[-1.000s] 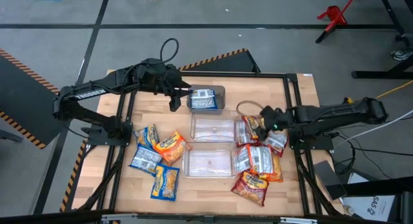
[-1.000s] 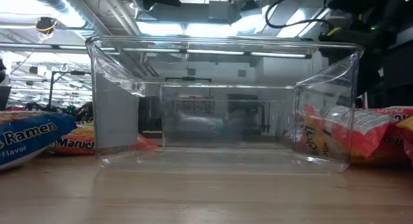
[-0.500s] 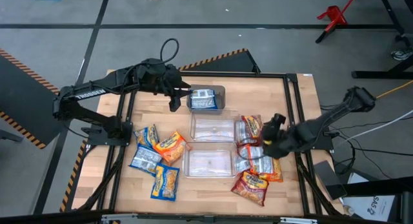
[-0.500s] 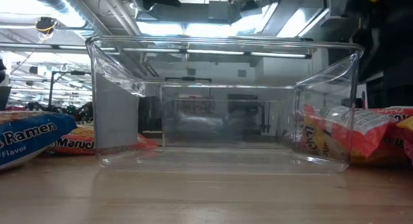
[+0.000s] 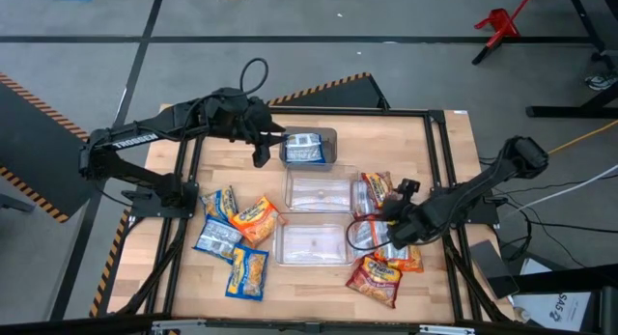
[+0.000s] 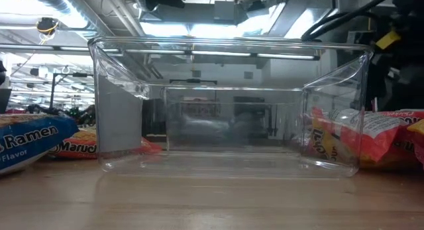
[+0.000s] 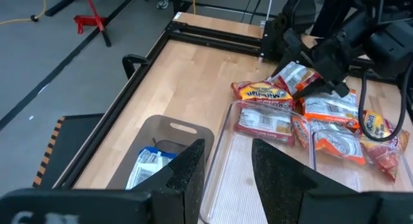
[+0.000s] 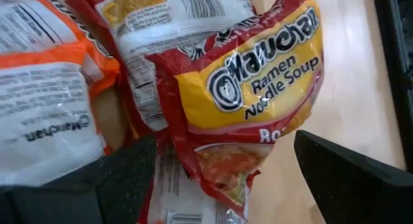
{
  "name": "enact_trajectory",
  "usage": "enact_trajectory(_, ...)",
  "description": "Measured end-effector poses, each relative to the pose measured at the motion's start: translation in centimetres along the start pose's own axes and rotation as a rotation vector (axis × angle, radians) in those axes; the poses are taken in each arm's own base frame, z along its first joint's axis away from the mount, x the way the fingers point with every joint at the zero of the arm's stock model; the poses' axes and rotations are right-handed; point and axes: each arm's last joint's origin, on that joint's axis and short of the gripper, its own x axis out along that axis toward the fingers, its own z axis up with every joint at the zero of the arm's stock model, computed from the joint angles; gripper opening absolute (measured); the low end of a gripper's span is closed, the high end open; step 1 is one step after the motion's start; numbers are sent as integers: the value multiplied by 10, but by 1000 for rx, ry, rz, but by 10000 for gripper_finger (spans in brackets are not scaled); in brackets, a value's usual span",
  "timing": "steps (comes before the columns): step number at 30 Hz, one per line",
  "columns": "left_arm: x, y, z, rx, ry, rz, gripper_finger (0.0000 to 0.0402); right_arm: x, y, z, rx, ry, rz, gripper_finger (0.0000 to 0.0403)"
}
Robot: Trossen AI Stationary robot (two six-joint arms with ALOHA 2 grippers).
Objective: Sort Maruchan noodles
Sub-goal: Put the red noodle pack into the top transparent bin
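Grey floor (image 5: 386,26), hazard-striped mats (image 5: 29,94), red stand (image 5: 497,24), ceiling lights (image 6: 199,31).

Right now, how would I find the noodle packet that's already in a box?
Look at the wooden table from above, where three clear bins sit in a column down the middle. The far bin, beside the left tool, holds one blue-and-white packet. It is the only packet inside a bin; the others lie loose on the wood.

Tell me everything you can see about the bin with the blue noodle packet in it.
The bin is a small see-through plastic tub with a grey tint, rounded corners and a handle slot in its end wall. It sits upright at the far middle of the table, holding one blue packet lying flat. The left gripper hovers open beside it.
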Motion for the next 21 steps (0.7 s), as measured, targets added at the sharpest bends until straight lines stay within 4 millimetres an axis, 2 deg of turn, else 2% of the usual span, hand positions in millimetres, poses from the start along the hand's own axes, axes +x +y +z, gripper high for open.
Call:
enact_trajectory(6, 0, 0, -1, 7, 8, 4, 121, 6, 4, 2, -15, -56, -55, 351)
enact_trajectory(13, 0, 0, -1, 14, 12, 6, 121, 21, 7, -12, 23, -42, -21, 351)
enact_trajectory(21, 0, 0, -1, 31, 11, 8, 121, 30, -3, -11, 80, -20, -78, 345)
